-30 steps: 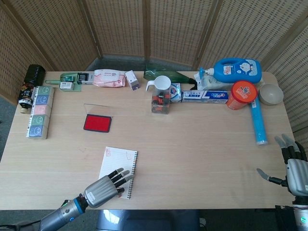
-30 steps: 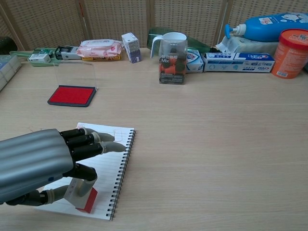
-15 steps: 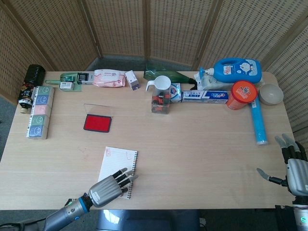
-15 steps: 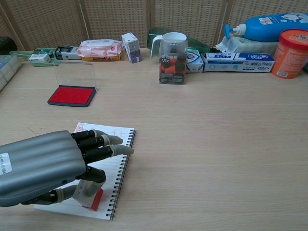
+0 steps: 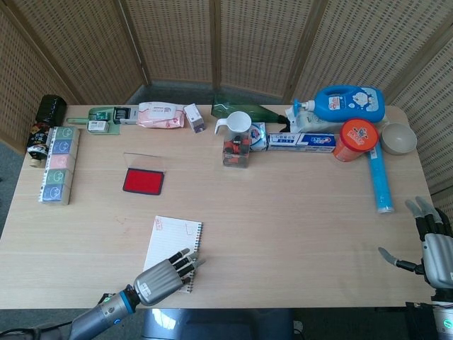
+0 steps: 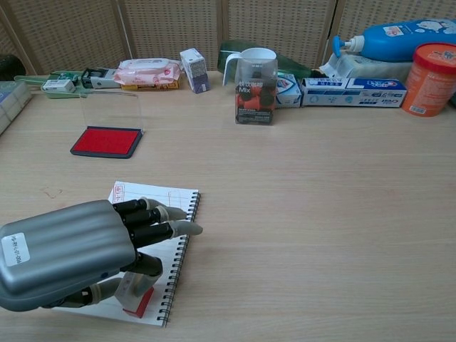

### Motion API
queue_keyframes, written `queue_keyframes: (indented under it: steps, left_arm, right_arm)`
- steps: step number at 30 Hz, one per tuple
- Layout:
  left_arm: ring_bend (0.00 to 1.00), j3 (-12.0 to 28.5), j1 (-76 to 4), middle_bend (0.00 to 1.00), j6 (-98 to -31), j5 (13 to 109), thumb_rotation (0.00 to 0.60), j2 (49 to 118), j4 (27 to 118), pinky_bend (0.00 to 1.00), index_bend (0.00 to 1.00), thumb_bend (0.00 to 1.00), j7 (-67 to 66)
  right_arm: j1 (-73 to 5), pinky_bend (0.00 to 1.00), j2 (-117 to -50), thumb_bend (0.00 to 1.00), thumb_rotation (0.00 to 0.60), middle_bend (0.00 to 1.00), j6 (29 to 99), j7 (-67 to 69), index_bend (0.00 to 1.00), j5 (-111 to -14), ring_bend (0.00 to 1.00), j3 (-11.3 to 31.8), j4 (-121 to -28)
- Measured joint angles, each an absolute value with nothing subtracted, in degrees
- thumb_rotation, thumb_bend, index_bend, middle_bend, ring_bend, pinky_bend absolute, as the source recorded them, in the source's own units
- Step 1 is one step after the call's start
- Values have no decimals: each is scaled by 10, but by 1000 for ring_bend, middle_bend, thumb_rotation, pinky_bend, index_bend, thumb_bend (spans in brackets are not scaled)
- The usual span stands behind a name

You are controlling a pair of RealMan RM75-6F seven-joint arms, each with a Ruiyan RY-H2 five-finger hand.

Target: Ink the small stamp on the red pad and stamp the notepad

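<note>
My left hand [image 6: 71, 253] hovers over the near end of the spiral notepad [image 6: 165, 201], fingers stretched toward its right edge. Under the hand, thumb and a finger pinch the small stamp [image 6: 137, 297]; it tilts, with its red base on the paper's near corner. In the head view the same hand [image 5: 164, 278] covers the notepad's [image 5: 175, 237] near edge and hides the stamp. A small red imprint [image 6: 118, 189] shows at the page's far left corner. The red ink pad [image 6: 105, 140] lies open further back left. My right hand [image 5: 432, 248] is open at the table's near right corner.
A clear lid [image 6: 110, 110] stands behind the ink pad. Along the far edge stand a wipes pack [image 5: 161, 114], a white cup [image 5: 236, 123], a boxed jar [image 6: 256, 89], a blue bottle [image 5: 347, 103], an orange can [image 5: 356, 139] and a blue tube [image 5: 379, 181]. Boxes [image 5: 56, 163] line the left edge.
My left hand has sunk slightly lower over the notepad. The stamp it holds has shifted slightly right and stayed tilted. The right hand has not moved.
</note>
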State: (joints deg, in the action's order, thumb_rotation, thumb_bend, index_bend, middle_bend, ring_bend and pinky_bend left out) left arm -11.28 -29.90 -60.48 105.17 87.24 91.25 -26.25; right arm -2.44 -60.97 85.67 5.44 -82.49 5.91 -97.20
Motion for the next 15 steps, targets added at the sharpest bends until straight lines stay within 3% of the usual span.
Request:
queue_keyframes:
  steps: [15]
  left_arm:
    - [0, -111, -295, 0, -600, 1045, 600, 887, 895, 101, 733, 421, -261]
  right_arm:
    - [-24, 0, -608, 0, 401, 0, 859, 56, 0, -825, 0, 59, -971]
